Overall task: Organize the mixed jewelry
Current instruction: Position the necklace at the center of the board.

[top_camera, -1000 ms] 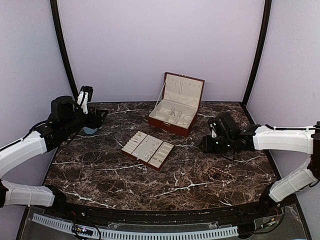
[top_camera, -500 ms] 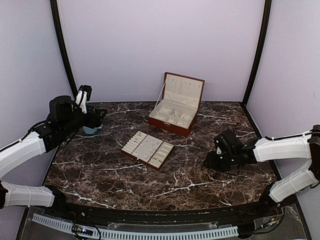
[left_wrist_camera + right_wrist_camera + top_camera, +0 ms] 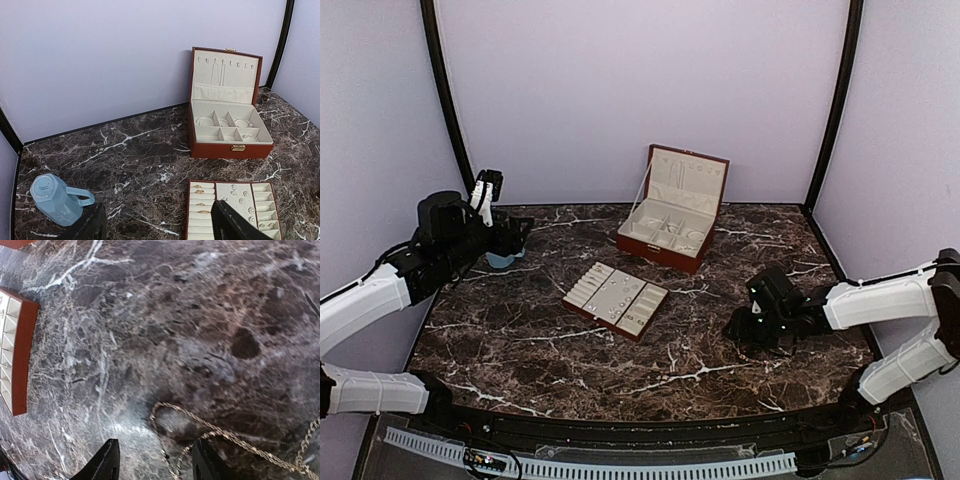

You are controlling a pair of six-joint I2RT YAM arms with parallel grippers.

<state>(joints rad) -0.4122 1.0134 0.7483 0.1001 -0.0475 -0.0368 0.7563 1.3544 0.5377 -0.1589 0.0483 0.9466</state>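
We see the chain (image 3: 239, 439) on the tabletop (image 3: 200, 315) right at the right gripper (image 3: 156, 465), one loop between its half-open, empty jaws, length running rightward in wrist view; the left gripper (image 3: 160, 225), wide and empty, is well apart by the cup (image 3: 55, 197).

I work in a robot test cell, the sort you find in a lab. Plain lilac walls (image 3: 640, 90) close in the back and both sides, and curved black poles (image 3: 444, 100) rise at the far corners of the table (image 3: 570, 350). My left arm (image 3: 365, 300) and right arm (image 3: 880, 295) are mounted at its near edge, above a slotted white cable track (image 3: 590, 468). The marble-patterned top carries only a few spaced-out props (rather like a stage): a red-brown hinged box (image 3: 672, 205), a cream-lined tray (image 3: 615, 298), a blue cup (image 3: 52, 199) and a gold chain (image 3: 250, 445).
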